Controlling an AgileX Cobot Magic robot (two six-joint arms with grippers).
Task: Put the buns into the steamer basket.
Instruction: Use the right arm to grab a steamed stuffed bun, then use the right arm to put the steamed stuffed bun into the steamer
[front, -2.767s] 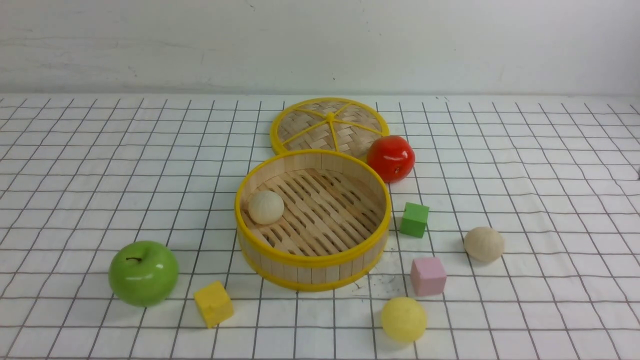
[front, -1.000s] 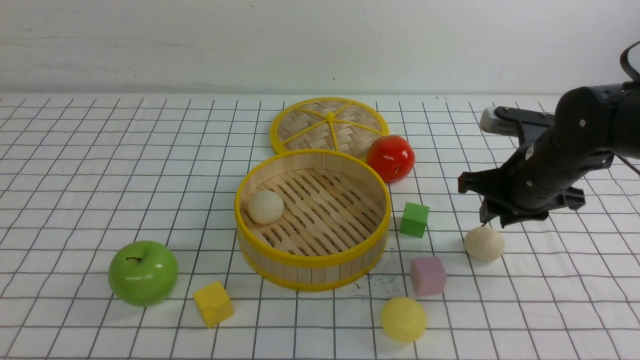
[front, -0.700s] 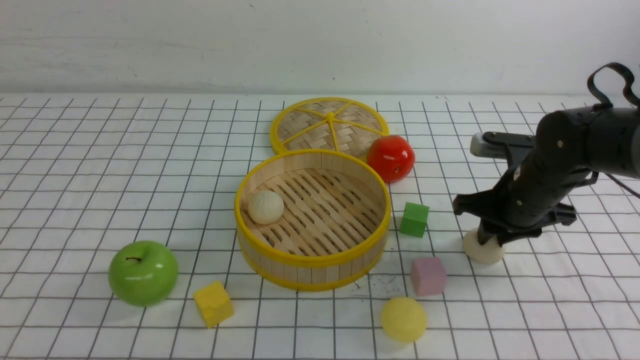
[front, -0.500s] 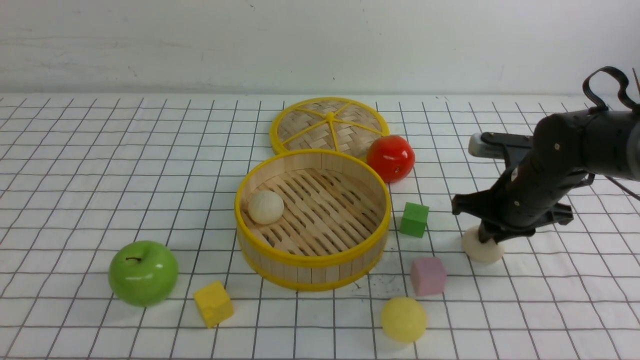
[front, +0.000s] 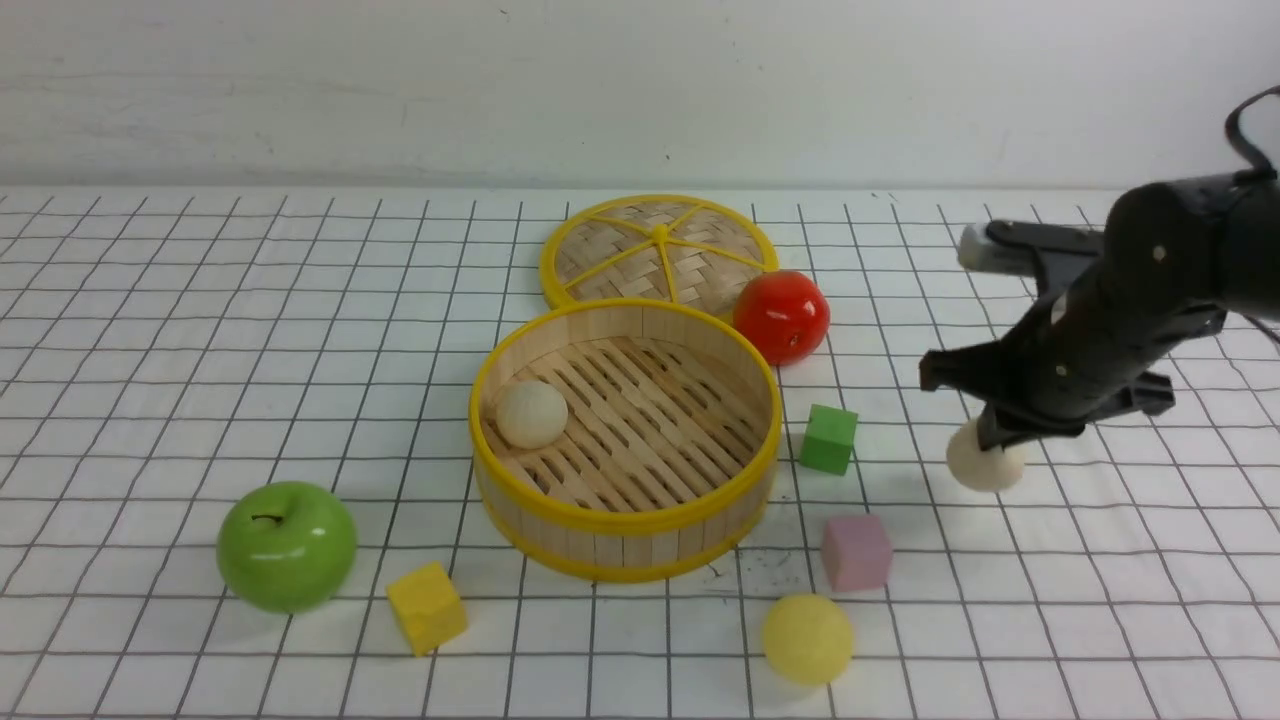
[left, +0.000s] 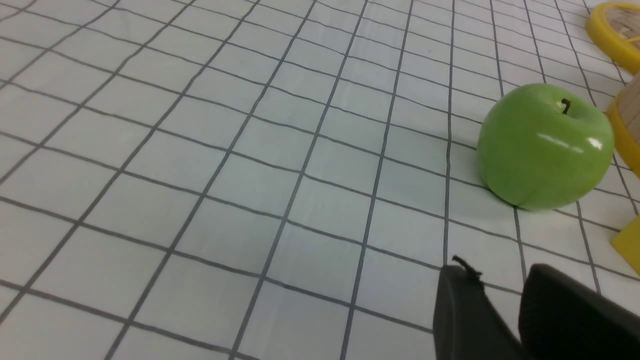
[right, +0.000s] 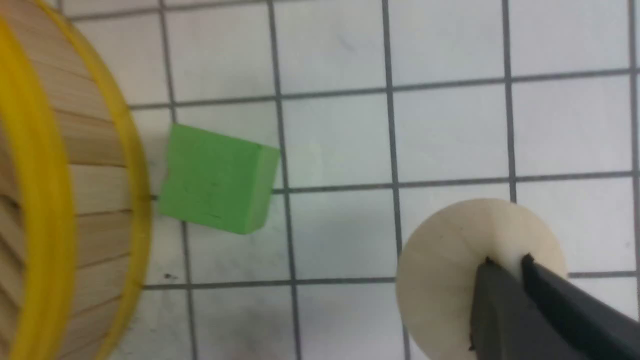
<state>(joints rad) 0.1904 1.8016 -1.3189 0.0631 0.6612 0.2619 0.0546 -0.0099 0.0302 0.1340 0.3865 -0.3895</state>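
The round bamboo steamer basket (front: 625, 520) stands mid-table, and one cream bun (front: 531, 413) lies on its slatted floor at the left. My right gripper (front: 985, 440) is shut on a second cream bun (front: 985, 462), held just above the cloth to the right of the basket. In the right wrist view the fingertips (right: 505, 260) pinch the top of that bun (right: 450, 260), with the basket wall (right: 35, 175) off to one side. A pale yellow bun (front: 807, 637) rests near the front edge. My left gripper (left: 500, 270) is open over bare cloth and holds nothing.
A green cube (front: 828, 438) and a pink cube (front: 856, 552) sit between the basket and the held bun. A red apple (front: 781, 316) and the woven lid (front: 658, 250) lie behind the basket. A green apple (front: 287, 546) and a yellow cube (front: 427, 606) are at the front left.
My right arm came in from the right, dropped onto the cream bun, shut on it and raised it slightly up and to the right.
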